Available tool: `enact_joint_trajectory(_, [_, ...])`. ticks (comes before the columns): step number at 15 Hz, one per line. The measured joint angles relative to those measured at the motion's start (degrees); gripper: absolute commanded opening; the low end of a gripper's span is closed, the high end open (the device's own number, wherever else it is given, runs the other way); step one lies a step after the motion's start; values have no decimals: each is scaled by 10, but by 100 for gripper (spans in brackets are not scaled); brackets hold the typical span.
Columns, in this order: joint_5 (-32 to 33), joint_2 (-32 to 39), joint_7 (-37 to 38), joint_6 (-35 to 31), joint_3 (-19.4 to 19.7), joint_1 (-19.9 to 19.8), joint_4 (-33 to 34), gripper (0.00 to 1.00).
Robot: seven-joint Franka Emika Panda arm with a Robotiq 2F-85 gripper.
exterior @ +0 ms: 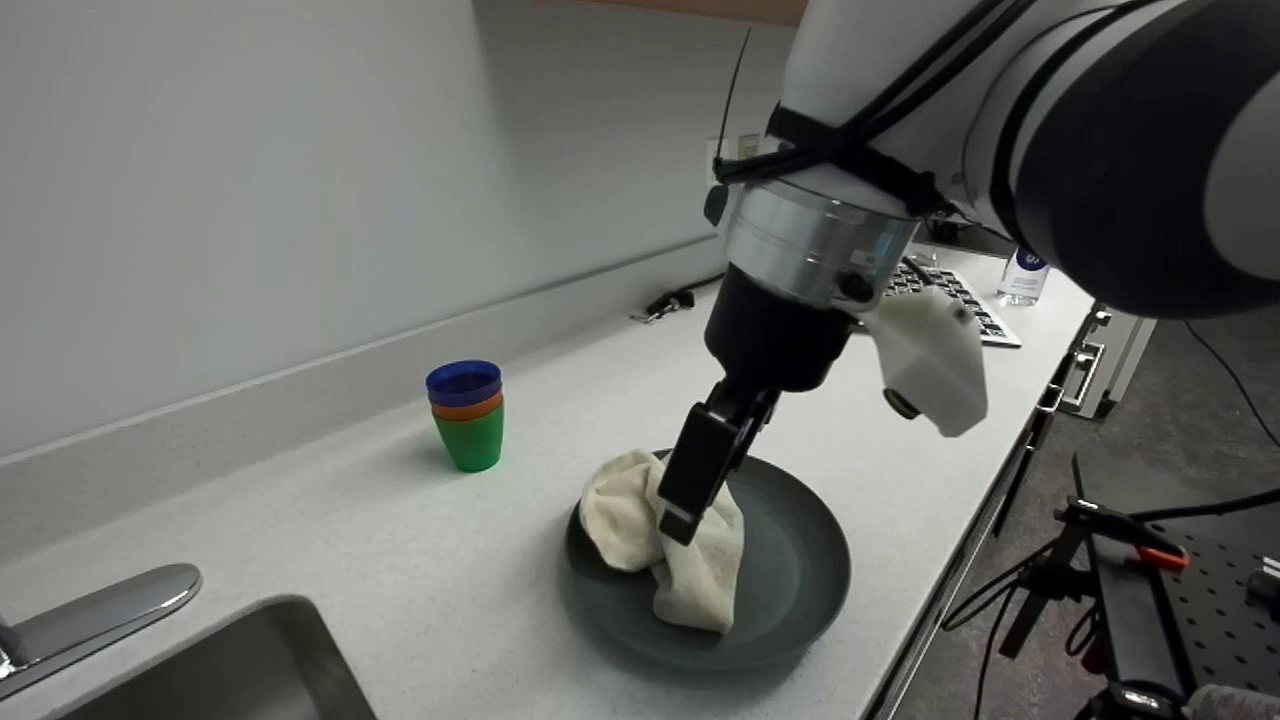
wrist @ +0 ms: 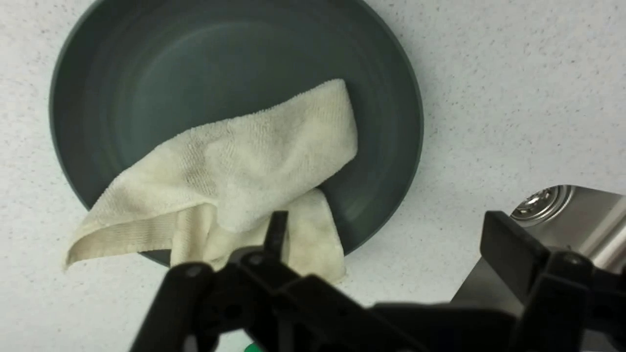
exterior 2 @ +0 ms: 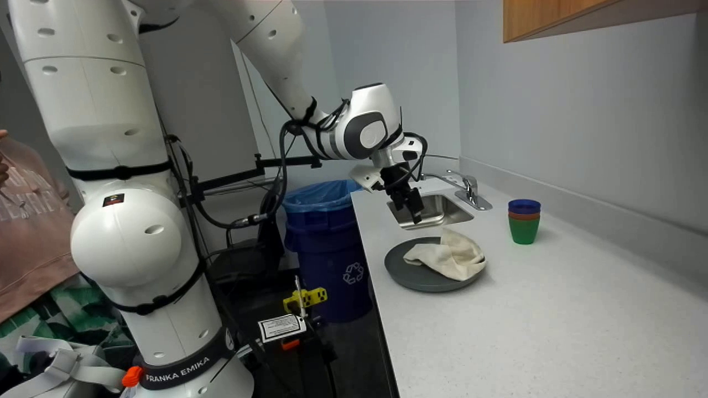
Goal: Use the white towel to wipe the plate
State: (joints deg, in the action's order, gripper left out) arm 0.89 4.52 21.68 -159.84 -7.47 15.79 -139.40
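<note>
One empty black claw (wrist: 386, 220) above a crumpled cream-white cloth towel (wrist: 239, 161)

The claw's jaws stand spread wide with nothing between them. The towel lies slantwise on a round dark grey-green plate (wrist: 210, 68) with a shallow rim; in the wrist view a corner of it reaches past the rim at lower left. The step looks like either gripping the towel or leaving it lying there; the pictures do not settle which, nor whether the plate has been wiped. If a wipe is next, bring the thick middle fold between the jaws before lowering, pinch cloth alone, and press lightly, since the plate could slide on the pale speckled countertop (wrist: 489, 98).

The wrist view shows how off-centre the jaws sit: one over the towel's lower fold, one toward the steel sink (wrist: 589, 220) at lower right. It gives little sense of height. In an exterior view a gap shows below the claw (exterior 2: 416, 217); in an exterior view where it crosses in front of the towel (exterior: 702, 580), contact cannot be judged.
</note>
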Motion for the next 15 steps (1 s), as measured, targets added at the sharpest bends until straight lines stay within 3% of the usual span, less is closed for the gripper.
enact_joint_trajectory(6, [38,-35,11,0,0,-7,-33,100])
enact_joint_trajectory(15, [42,-54,40,-6,-2,-14,-47,100])
